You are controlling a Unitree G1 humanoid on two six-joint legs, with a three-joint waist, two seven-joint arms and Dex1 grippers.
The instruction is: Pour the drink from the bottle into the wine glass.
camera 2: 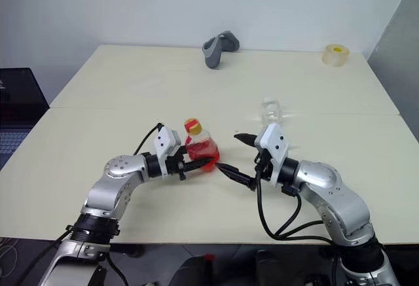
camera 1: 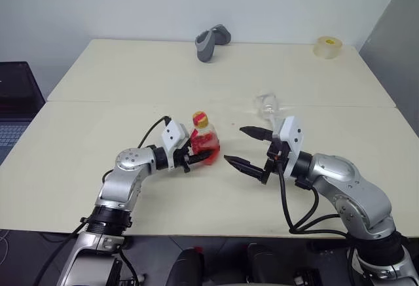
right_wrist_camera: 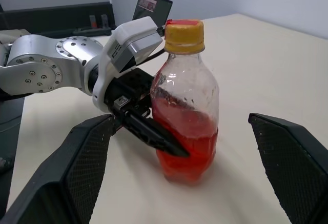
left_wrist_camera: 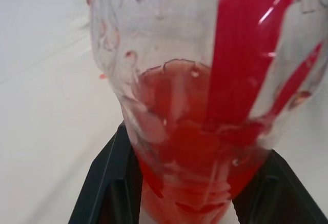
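Left gripper [camera 1: 196,160]: clamped on the lower body of the bottle [camera 1: 203,140], one black finger [right_wrist_camera: 154,135] across the front, the other behind.
Right gripper [camera 1: 247,147]: fingers spread wide apart, holding nothing, pointed at the bottle from just beside it, not touching.
Bottle: upright, base on or just over the table [camera 1: 98,142], between the two grippers; yellow-and-red cap [right_wrist_camera: 184,33] on.
Drink [right_wrist_camera: 184,142]: bright red, filling roughly the lower half of the bottle; droplets on the clear wall above.
Label strip [left_wrist_camera: 246,44]: red band running up the bottle's side; no readable writing.
Wine glass [camera 1: 267,105]: clear, beyond the bottle and off toward the right gripper's side, apart from both; stem and foot hard to make out, upright or not cannot tell.
Open room: bare tabletop all around the bottle; wide free stretch between bottle and far edge, and from the bottle out toward the left edge.
Seam [camera 1: 131,101]: line where two tabletops meet, crossing beyond the bottle, level with the wine glass.
Near edge: close below both arms, well short of the bottle.
Grey object [camera 1: 211,42]: well beyond the bottle, near the far edge.
Tape roll [camera 1: 327,46]: far right corner, well apart from the bottle.
Laptop [camera 1: 16,103]: off the table's left edge, well apart from the bottle; screen writing unreadable.
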